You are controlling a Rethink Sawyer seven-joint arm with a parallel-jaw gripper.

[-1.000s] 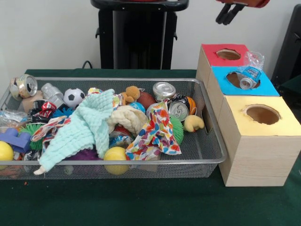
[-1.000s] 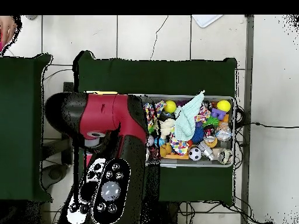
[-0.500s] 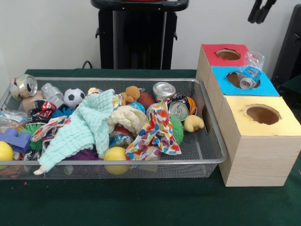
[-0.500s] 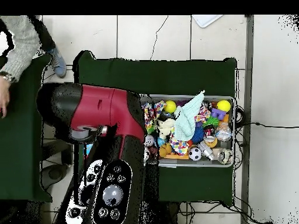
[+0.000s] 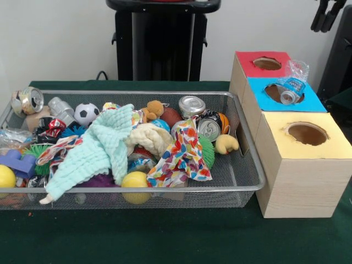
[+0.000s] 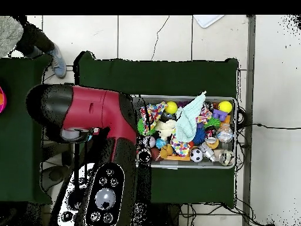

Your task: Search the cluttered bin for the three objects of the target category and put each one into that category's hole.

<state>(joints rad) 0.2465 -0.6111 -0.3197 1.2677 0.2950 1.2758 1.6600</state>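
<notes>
Bench, near edge: wire bin [image 5: 242, 187] packed, nothing visibly cleared out of it. Near rim: yellow ball [image 5: 135, 181], mint knitted cloth [image 5: 96, 151], confetti-print cloth [image 5: 181, 154]. Further in: silver can [image 5: 209, 129] lying on its side, yellow duck toy [image 5: 226, 144] at the bin's right end. Far rim: upright can [image 5: 191, 104], soccer ball [image 5: 86, 114], crushed can [image 5: 28, 100] at the far left corner.

Right of the bin, three boxes in a row. Yellow-topped box [image 5: 330, 146] nearest, hole shows empty. Blue-topped box [image 5: 313, 102] next: a crumpled plastic bottle [image 5: 291, 88] lies tilted across its hole, not dropped through. Red-topped box [image 5: 247, 63] farthest.

Judgement: if bottles are the target, one is delivered but not seated; two remain in the bin.

Gripper [image 5: 327, 15] high at the top right, above and beyond the boxes, carrying nothing; how wide it is set, cannot tell.
</notes>
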